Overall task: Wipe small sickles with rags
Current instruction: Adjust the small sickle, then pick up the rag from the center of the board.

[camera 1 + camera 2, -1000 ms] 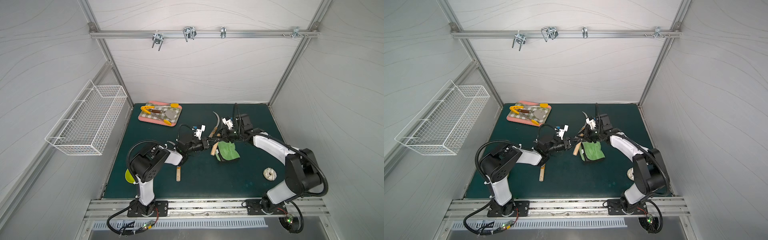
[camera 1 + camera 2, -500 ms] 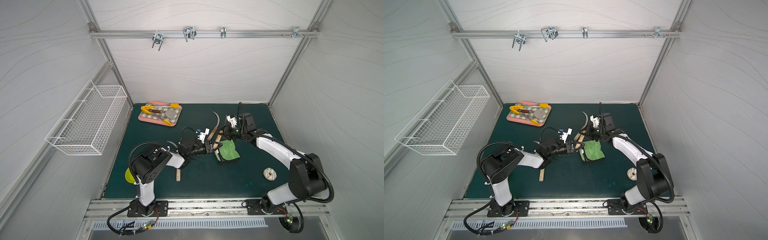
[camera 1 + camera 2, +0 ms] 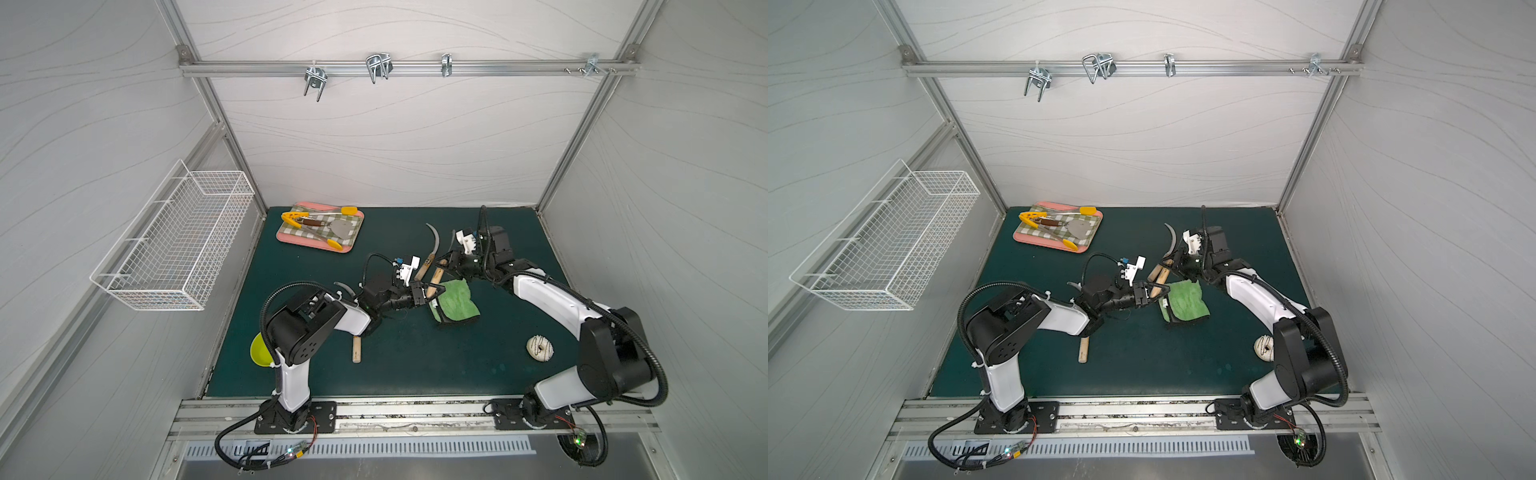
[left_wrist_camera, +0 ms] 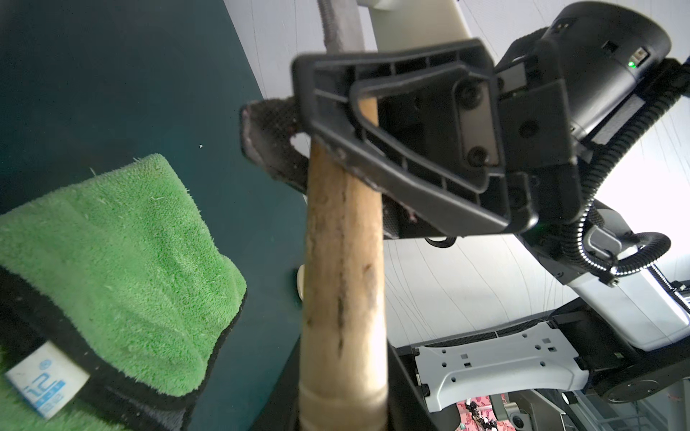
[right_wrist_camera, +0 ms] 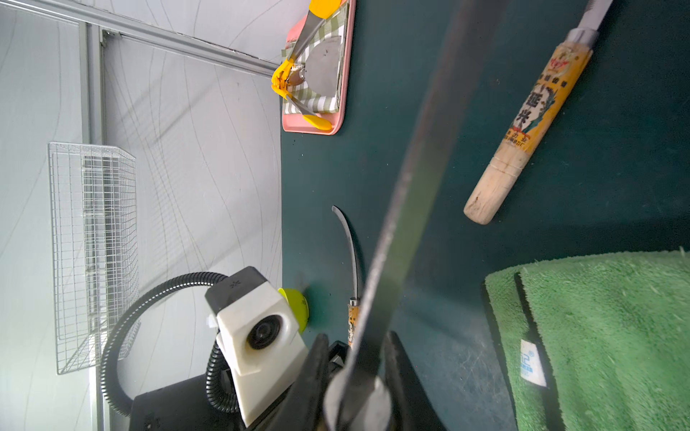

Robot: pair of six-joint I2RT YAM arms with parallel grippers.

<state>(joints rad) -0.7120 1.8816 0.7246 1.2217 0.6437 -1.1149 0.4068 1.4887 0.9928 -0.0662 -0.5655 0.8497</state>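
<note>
Sickle (image 3: pixel 436 276) just beside rag (image 3: pixel 457 301): likely stiff, light, blade sharp and slick; pinched tight near ferrule by right gripper (image 3: pixel 449 266), at butt by left gripper (image 3: pixel 428 291). Safest hold: wooden handle.

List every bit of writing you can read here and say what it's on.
Orange label on the lying sickle: red and black Chinese characters, too soft to quote.
White tag on the rag: blue logo, blurred.
Label on the third sickle: too small.
The held sickle: bare wood, no text.
</note>
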